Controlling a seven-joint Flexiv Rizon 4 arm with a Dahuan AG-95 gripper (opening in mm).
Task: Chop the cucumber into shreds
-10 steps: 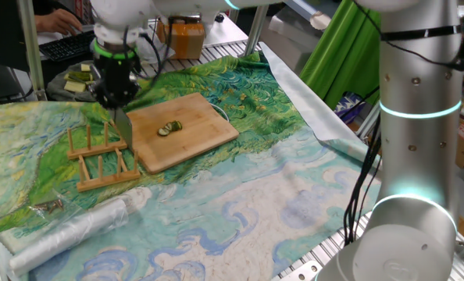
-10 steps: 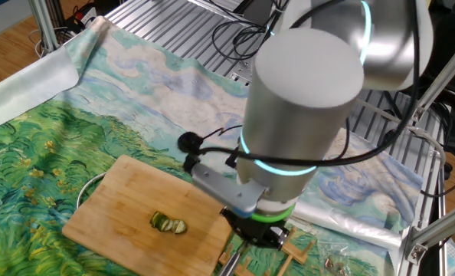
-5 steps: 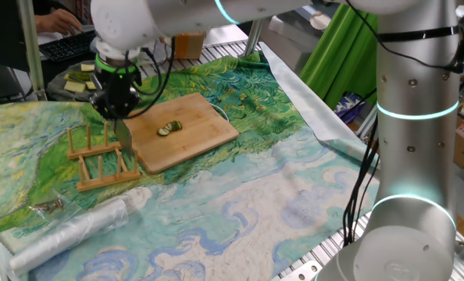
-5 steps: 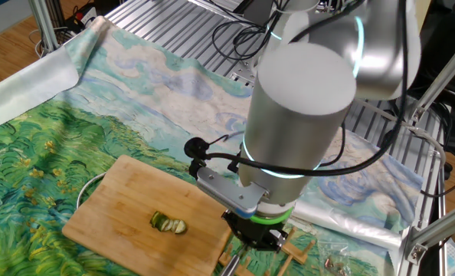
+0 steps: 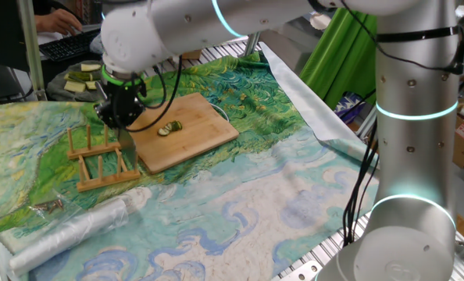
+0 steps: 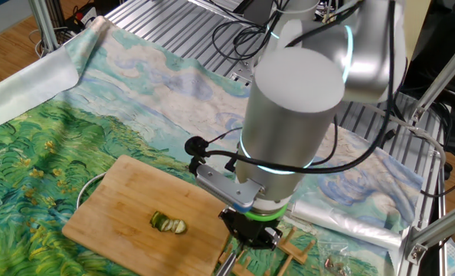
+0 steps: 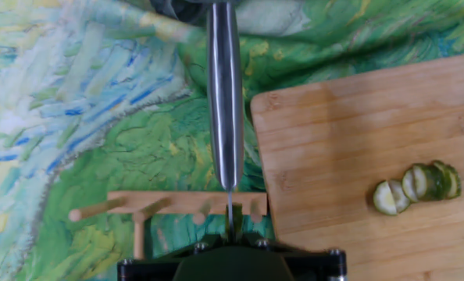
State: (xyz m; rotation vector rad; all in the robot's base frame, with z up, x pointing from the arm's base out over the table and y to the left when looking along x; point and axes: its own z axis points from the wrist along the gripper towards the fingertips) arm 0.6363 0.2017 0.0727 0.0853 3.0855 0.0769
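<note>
Knife (image 7: 225, 101) clamped in the closed gripper (image 5: 121, 117), blade hanging over the wooden rack (image 7: 169, 206), off the cutting board (image 7: 349, 156). Cucumber (image 7: 416, 186) slices fanned toward 3 o'clock on that board in hand view. Best held with blade vertical, then lowered squarely into the rack.

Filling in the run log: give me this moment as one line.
pincer: holds knife | blade: over wooden rack, beside cutting board | cucumber: sliced, on board

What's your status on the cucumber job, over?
Gripper holding knife, blade over wooden rack, beside cutting board. Cucumber lies in overlapping slices on the board, not shredded. Nothing between blade and slices.
</note>
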